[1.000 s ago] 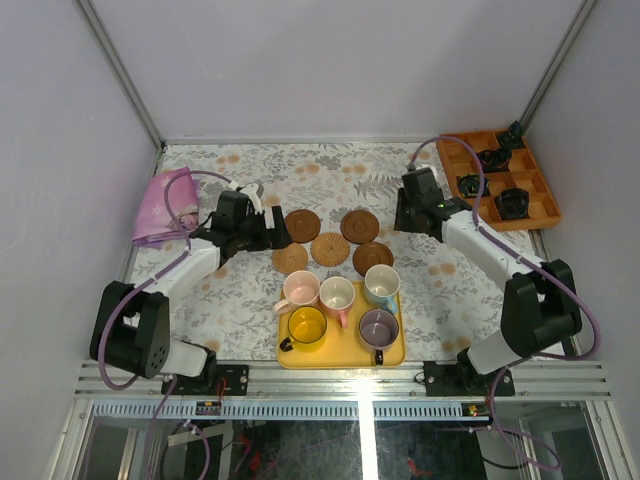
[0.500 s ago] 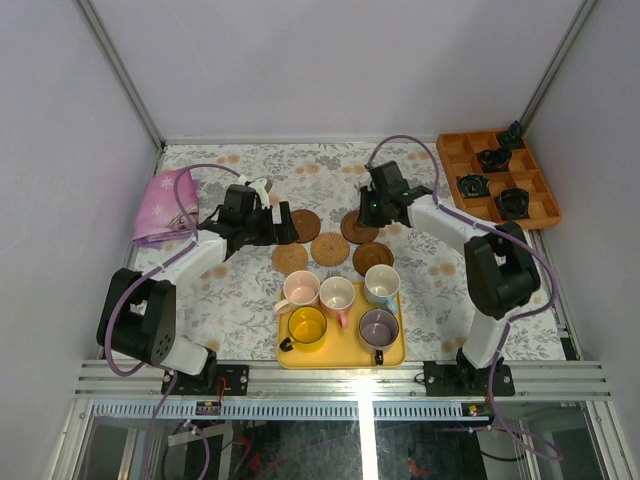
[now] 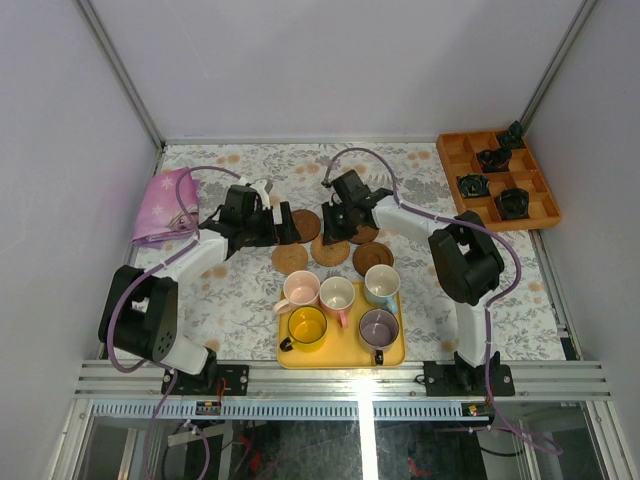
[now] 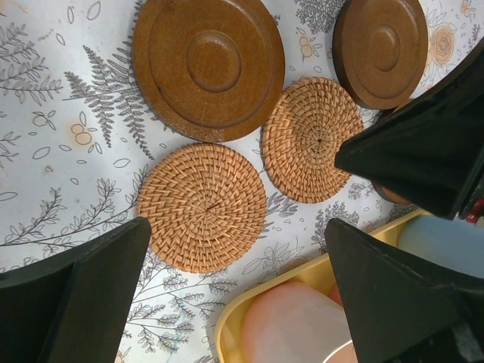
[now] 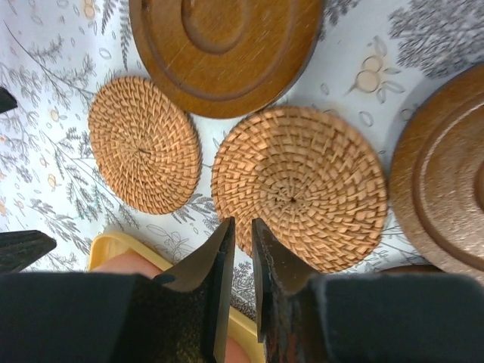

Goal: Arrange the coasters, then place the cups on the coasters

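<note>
Coasters (image 3: pixel 329 250) clustered mid-table, behind tray (image 3: pixel 340 352).
Five cups (image 3: pixel 338 294) on tray; compartment box (image 3: pixel 497 178) far right; cloth (image 3: pixel 160 205) far left.

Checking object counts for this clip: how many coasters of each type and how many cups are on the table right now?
Woven tan coasters: 2
Smooth dark brown coasters: 3
Cups, all on the yellow tray: 5
Total: 10 task items

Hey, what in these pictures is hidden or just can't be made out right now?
- Top view: the right tool covers part of a dark coaster.
- Right wrist view: the fingers hide the woven coaster's near edge; contact unclear.
- Left wrist view: the pale pink cup is cut off by the bottom edge.
</note>
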Tool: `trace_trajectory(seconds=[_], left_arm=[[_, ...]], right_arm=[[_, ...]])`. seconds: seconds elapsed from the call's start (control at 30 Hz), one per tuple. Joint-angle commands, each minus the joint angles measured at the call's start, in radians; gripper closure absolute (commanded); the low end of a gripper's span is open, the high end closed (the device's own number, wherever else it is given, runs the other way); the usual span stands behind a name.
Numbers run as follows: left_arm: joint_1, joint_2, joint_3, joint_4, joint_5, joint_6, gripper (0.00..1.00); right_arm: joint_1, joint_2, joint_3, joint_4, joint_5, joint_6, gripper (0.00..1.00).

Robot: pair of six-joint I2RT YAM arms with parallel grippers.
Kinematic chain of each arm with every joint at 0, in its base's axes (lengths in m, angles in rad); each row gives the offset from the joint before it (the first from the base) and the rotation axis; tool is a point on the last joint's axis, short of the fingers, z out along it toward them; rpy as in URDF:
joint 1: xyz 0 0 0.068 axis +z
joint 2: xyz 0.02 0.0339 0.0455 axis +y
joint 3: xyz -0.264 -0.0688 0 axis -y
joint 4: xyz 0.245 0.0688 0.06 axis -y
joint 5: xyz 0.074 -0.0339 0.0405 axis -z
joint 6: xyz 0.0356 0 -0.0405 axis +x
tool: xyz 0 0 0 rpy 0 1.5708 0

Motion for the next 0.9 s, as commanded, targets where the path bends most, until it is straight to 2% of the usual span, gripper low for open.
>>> trace_trajectory(seconds=[0.0, 0.17, 0.53, 0.87], left_arm=[[-0.003, 0.024, -0.013, 0.051, 0.062, -0.025, 0.0], [-0.004, 0.046, -0.01, 0.064, 0.116, -0.034, 0.0], [-0.003, 0.111, -0.006, 0.065, 0.226, -0.049, 0.0], [-0.005, 0.154, 0.01, 0.033, 0.216, -0.031, 0.0]], right_arm=[[0.018, 0.019, 0.045, -0.06, -0.034, -0.024, 0.78], [0.017, 0.057, 0.057, -0.12, -0.004, -0.02, 0.77], [0.005, 0.265, 0.286, -0.294, 0.138, -0.016, 0.74], [-0.105, 0.332, 0.375, -0.289, 0.189, 0.032, 0.74]])
